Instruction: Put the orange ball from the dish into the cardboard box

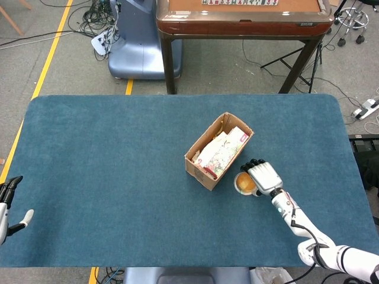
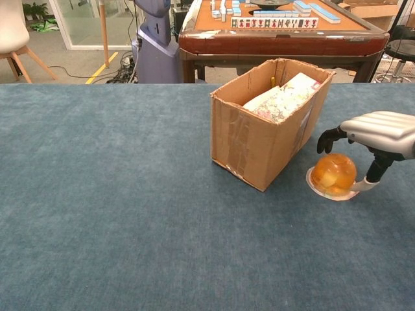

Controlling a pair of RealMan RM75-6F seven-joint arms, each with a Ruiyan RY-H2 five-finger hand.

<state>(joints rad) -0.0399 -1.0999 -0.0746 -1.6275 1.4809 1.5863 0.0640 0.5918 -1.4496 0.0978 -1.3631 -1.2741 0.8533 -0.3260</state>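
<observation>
On the blue table (image 1: 106, 177): everything in reach sits right of centre, on the cloth-covered top.
Orange ball (image 2: 334, 173): sitting in its dish, just right of the box's near corner; translucent, with paler lumps showing inside.
Dish (image 2: 319, 189): a shallow pale saucer flat on the cloth, its rim showing around the ball; close beside the box, though whether they touch cannot be told.
Cardboard box (image 2: 259, 139): open-topped, set at an angle to the table edges, one corner pointing near-left; packets (image 2: 285, 97) with a printed pattern fill much of it and rise to about the rim.
Right hand (image 2: 379, 139): directly over the right side of the ball, palm down; dark fingertips (image 2: 327, 137) curve over the ball's far-left side and the thumb reaches down to the dish rim on the right. Fingers are apart and bracket the ball loosely; nothing is clamped, and whether any pad touches the ball cannot be told.
Right hand from the head view (image 1: 265, 177): white back of the hand covers the right part of the dish, fingers pointing toward the box.
Left hand (image 1: 7, 204): at the near-left edge of the table, well apart from the box and ball, only partly in frame; fingers spread, holding nothing.
Beyond the table: a wooden game table (image 1: 243, 21) stands on the floor at the far side.
</observation>
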